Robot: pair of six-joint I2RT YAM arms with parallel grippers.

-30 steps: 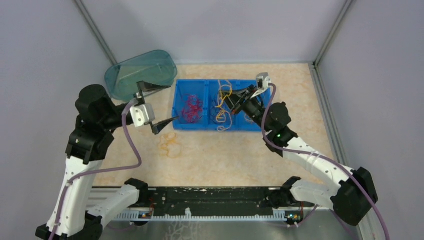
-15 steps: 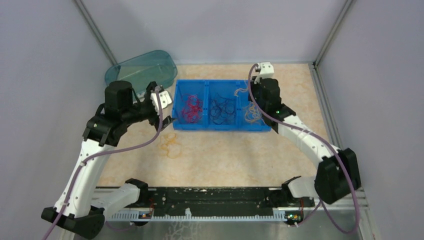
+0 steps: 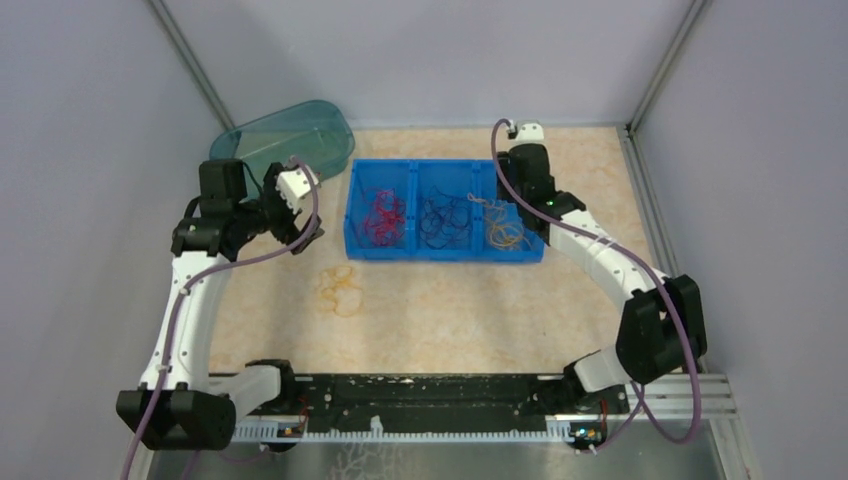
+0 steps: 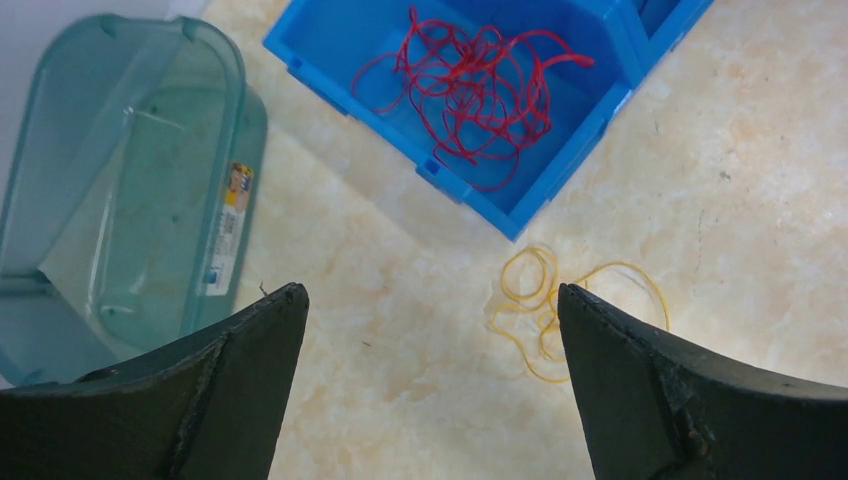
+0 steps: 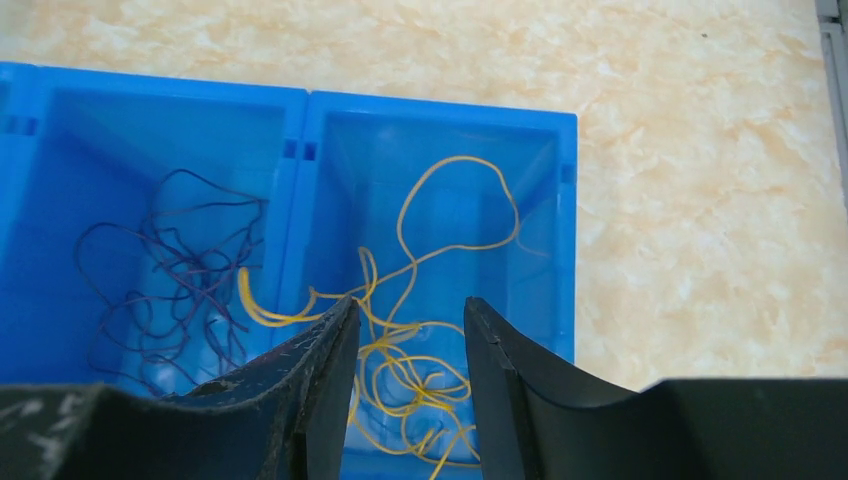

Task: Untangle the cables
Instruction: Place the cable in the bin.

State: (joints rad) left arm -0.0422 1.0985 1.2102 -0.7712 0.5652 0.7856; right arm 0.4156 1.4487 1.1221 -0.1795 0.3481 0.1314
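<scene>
Hair-thin, limp and springy, the yellow cables (image 5: pixel 405 372) should snag easily, so a free outer loop is the place to pinch; they fill the right blue bin (image 5: pixel 545 215), one strand trailing into the dark purple cables (image 5: pixel 185 290) at centre, with the red cables (image 4: pixel 470 95) in the left bin. A stray yellow loop (image 4: pixel 540 320) lies on the desk (image 3: pixel 450 310) below the bins, and the teal tub (image 4: pixel 130 230) at upper left shows nothing inside. The right gripper (image 5: pixel 410 300) hangs parted over the yellow heap, gripping nothing, and the left gripper (image 4: pixel 430 290) is spread wide and bare.

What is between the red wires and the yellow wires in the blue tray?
The dark purple wires, in the middle compartment; the top view shows it.

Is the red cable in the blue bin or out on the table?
In. The red cable lies tangled inside the bin's left compartment, nothing over the rim.
</scene>
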